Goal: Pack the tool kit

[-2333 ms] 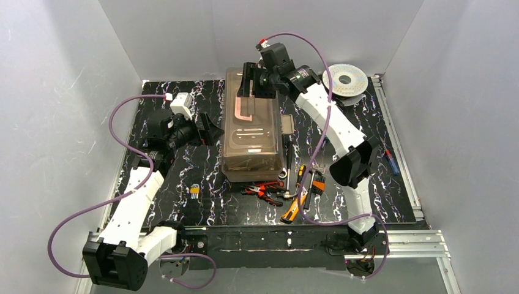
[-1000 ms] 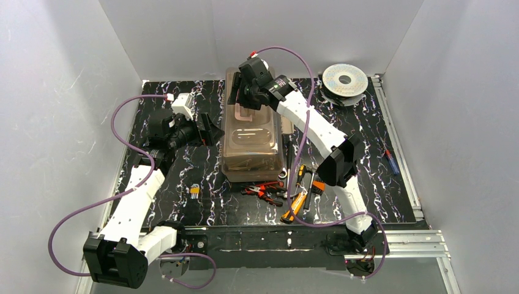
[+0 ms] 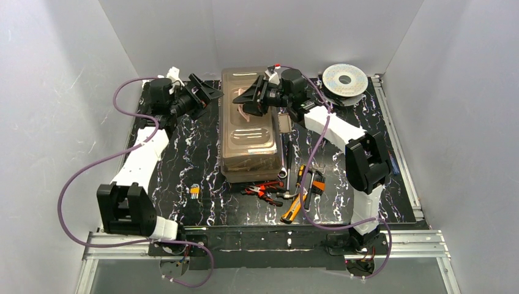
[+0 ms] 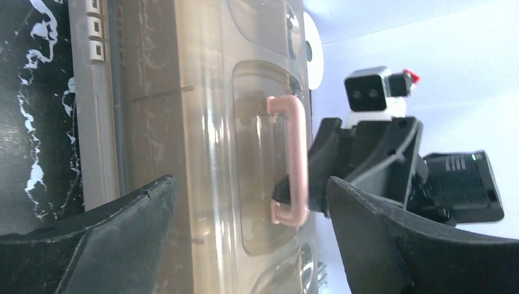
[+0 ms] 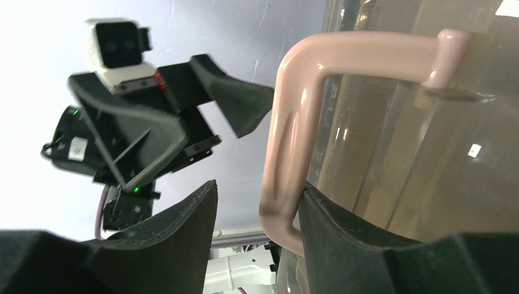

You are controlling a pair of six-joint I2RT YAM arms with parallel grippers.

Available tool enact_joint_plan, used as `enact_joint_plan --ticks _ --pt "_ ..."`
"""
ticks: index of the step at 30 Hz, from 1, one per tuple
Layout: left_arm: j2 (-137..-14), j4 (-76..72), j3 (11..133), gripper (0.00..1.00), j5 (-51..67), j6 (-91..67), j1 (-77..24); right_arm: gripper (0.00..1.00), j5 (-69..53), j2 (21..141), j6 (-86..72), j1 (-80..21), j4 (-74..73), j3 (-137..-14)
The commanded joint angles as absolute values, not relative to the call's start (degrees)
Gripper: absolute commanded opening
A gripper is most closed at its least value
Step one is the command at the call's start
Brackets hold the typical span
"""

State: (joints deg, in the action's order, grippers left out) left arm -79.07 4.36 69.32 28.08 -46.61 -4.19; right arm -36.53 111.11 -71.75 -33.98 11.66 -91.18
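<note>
**Top, left-wrist and right-wrist views.** We see the large beige plastic toolbox with a translucent smoky-brown lid (image 3: 251, 147) standing closed at the middle of the black, white-veined counter (image 3: 183, 159), its long side running away from the arm bases. The lid is glossy, with rounded moulded recesses. Its pale pink C-shaped handle (image 5: 361, 52) is a smooth round bar raised off the lid. The right gripper (image 5: 260, 190) reaches over the lid's far half with its jaws apart and one leg of the handle between them. In the right-wrist view one matte black, wedge-shaped finger (image 5: 367, 245) lies against that leg, while a gap shows at the other finger. The left gripper (image 4: 251, 184) hangs wide open just beside the toolbox's far left side, touching nothing. Only the top view shows the loose tools at the toolbox's near end: red-handled pliers (image 3: 263, 188), an orange-yellow utility knife (image 3: 294, 207) and dark-handled screwdrivers (image 3: 302, 174). They lie close together, and their overlaps are too small for us to sort out. The same view shows the round silver wire spool (image 3: 344, 79) at the far right corner, and the left-wrist view shows part of it. The tinted lid blurs whatever lies inside the toolbox. Each wrist view catches the opposite gripper across the handle and crops the toolbox at the frame edges.
</note>
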Motion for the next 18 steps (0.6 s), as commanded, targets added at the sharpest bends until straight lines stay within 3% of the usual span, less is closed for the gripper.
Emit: enact_joint_plan --ticks 1,18 --pt "-82.3 0.4 73.1 0.90 31.0 -53.6 -4.6 0.57 -40.1 106.1 -74.1 -33.1 22.5 -89.6" --pt "-93.5 20.1 92.6 0.87 29.3 -44.2 -10.9 0.57 -43.0 106.0 -73.4 -31.5 22.4 -89.1"
